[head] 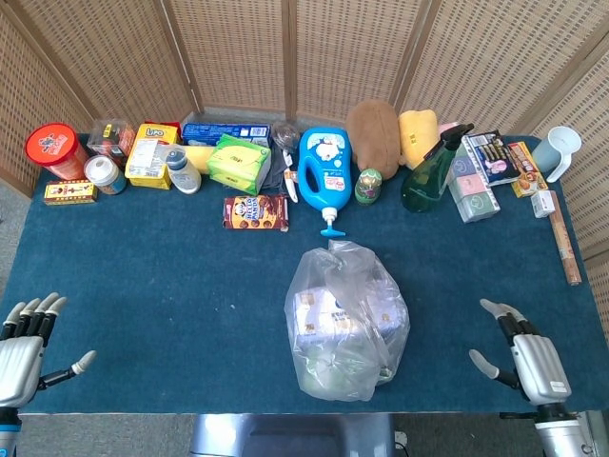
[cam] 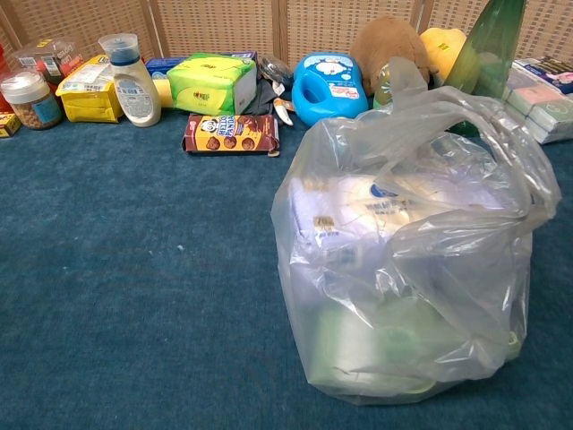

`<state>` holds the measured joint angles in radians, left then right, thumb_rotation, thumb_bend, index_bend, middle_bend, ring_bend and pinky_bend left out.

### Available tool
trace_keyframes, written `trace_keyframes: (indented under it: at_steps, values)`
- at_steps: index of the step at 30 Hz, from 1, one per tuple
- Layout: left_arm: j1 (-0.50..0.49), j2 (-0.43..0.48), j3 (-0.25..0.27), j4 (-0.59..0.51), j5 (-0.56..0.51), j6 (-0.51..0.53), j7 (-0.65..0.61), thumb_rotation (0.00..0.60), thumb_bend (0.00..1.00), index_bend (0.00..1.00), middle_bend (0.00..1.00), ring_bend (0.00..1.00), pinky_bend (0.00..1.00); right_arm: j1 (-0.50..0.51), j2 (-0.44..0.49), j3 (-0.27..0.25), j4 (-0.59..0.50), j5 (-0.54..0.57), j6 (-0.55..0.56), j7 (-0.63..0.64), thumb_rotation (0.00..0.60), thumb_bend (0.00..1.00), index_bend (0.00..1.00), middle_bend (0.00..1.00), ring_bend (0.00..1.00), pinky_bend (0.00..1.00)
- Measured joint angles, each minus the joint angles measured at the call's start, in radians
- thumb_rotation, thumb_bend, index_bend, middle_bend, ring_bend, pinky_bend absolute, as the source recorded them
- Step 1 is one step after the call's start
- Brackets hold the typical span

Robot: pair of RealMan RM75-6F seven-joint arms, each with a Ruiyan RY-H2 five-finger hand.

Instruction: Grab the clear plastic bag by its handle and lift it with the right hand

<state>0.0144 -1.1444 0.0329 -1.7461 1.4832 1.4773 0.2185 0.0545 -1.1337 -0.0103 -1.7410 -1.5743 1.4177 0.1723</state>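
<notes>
A clear plastic bag (head: 345,322) full of packaged goods stands on the blue table near its front edge, its handle (head: 343,252) bunched at the top. The chest view shows the bag (cam: 407,251) close up, with its handle (cam: 407,85) sticking upward. My right hand (head: 525,357) lies at the table's front right corner, fingers spread and empty, well to the right of the bag. My left hand (head: 24,345) lies at the front left corner, also spread and empty. Neither hand appears in the chest view.
A row of goods lines the back: a red tin (head: 55,150), yellow box (head: 150,154), green tissue pack (head: 238,162), blue detergent bottle (head: 324,174), brown plush (head: 373,135), green spray bottle (head: 426,176). A cookie box (head: 255,212) lies in front. A wicker screen stands behind.
</notes>
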Motion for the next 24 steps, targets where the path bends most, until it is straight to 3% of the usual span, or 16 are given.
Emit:
trace_keyframes:
  at_steps: [14,24]
  values:
    - [-0.008,-0.004,-0.001,0.010,-0.005,-0.013,-0.008,0.000,0.14,0.06,0.03,0.00,0.00,0.103,0.068,-0.032,-0.096,-0.115,-0.104,0.393,0.000,0.13,0.23,0.28,0.22,0.24]
    - [-0.015,-0.004,-0.001,0.024,-0.005,-0.023,-0.031,0.000,0.14,0.06,0.03,0.00,0.00,0.175,0.031,-0.034,-0.155,-0.160,-0.159,0.405,0.000,0.13,0.25,0.28,0.23,0.24]
